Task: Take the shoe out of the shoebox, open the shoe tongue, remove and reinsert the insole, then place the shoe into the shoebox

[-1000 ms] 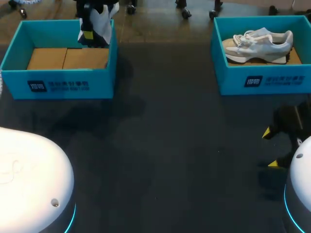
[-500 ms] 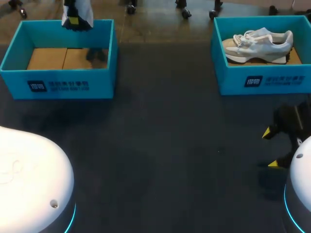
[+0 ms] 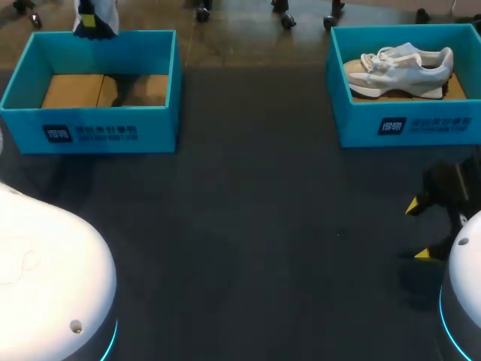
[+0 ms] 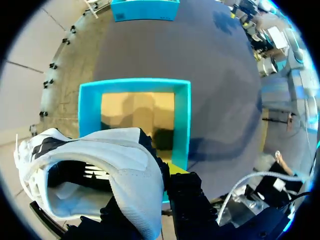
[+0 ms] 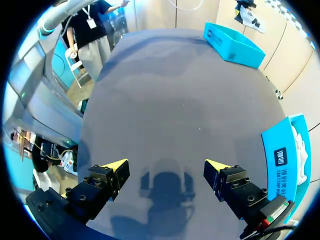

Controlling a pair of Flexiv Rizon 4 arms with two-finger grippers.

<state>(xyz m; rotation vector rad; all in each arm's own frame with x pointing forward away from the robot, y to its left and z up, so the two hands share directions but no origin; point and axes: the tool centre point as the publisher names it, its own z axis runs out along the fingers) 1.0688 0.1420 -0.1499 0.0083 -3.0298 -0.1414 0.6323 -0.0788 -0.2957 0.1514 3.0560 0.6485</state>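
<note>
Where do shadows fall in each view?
Head view: held shoe darkens a patch of the left shoebox floor. Left wrist view: same patch on the cardboard, plus a shadow on the table beside the box. Right wrist view: right gripper casts a soft shadow on the table under it.

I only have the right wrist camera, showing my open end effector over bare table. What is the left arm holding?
Observer: The left end effector is shut on a white and black shoe, held in the air by the left shoebox.
Operator: Anything inside that box?
Observer: Nothing; only its cardboard floor shows.
Operator: And the box beside me?
Observer: The right shoebox holds a pale laced shoe, lying along its length.
</note>
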